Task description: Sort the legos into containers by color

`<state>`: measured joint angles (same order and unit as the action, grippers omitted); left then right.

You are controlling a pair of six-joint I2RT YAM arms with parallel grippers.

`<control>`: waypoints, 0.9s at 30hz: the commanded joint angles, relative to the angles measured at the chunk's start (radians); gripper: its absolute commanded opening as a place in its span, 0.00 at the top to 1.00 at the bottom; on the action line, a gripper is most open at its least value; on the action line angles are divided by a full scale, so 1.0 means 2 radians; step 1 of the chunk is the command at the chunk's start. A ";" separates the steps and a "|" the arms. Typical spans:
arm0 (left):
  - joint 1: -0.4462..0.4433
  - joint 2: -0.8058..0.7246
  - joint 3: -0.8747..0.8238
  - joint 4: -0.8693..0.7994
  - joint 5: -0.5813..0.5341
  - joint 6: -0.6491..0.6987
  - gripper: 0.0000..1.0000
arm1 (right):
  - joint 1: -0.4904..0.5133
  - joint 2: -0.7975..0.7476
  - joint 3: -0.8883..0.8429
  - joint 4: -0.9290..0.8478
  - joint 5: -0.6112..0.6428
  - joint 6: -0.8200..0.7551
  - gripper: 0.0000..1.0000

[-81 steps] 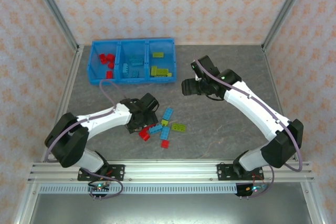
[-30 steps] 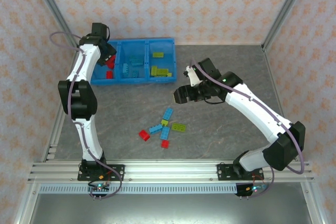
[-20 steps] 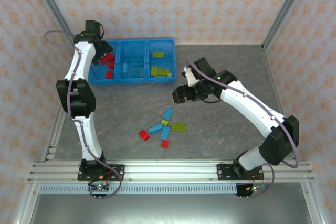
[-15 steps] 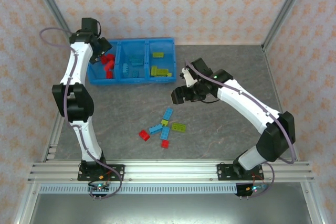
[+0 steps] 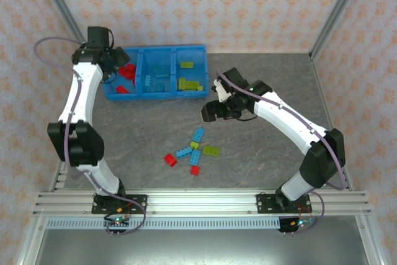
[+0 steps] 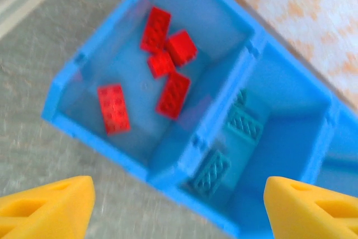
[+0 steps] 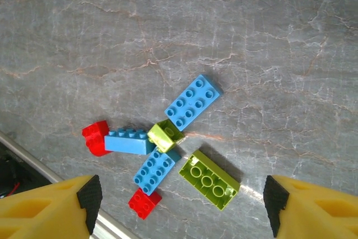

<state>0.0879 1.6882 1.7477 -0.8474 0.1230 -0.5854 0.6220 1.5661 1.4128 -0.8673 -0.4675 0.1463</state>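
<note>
**On a Grey Marbled Table, Seven Bricks Wait and the Right Arm Is Nearer**

A grey marbled table point(image 5: 267, 85), walled by peach-patterned panels point(image 5: 205, 4), carries the blue tray point(image 5: 158, 95) at its far left and a knot of seven loose legos point(image 5: 192, 151) near the middle. The right gripper point(image 5: 209, 112) hangs just beyond that knot, on its far side, fingers spread wide and holding nothing. Its wrist camera looks down on two red, three light blue and two lime pieces. The left gripper point(image 5: 113, 66), likewise spread and empty, hovers at the tray's left compartment point(image 6: 123, 54), where five red bricks point(image 6: 168, 62) lie, well apart from the loose pile. The right arm is plainly the nearer. The larger lime brick point(image 7: 208, 179) lies at the pile's right-hand edge, mostly clear of its neighbours, its long axis running diagonally to the line between the right fingers. A clean pinch across its narrow width would likely call for a wrist turn before descent. Its home, the lime compartment point(image 5: 200, 72), is the tray's right-hand one, the closest to this arm.
</note>
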 commanded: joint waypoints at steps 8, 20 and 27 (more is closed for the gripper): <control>-0.136 -0.250 -0.163 0.005 0.001 0.254 0.16 | 0.024 0.160 0.102 -0.056 0.057 0.073 0.19; -0.148 -0.372 -0.301 0.014 -0.029 0.250 0.12 | 0.096 0.244 0.071 0.013 0.113 0.315 0.15; -0.148 -0.409 -0.400 0.074 -0.004 0.213 0.12 | 0.110 0.271 0.060 0.040 0.199 0.370 0.38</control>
<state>-0.2031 0.8848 0.9974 -0.7628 0.0982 -0.1211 0.8486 2.0724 1.5127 -0.8093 -0.1886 0.8074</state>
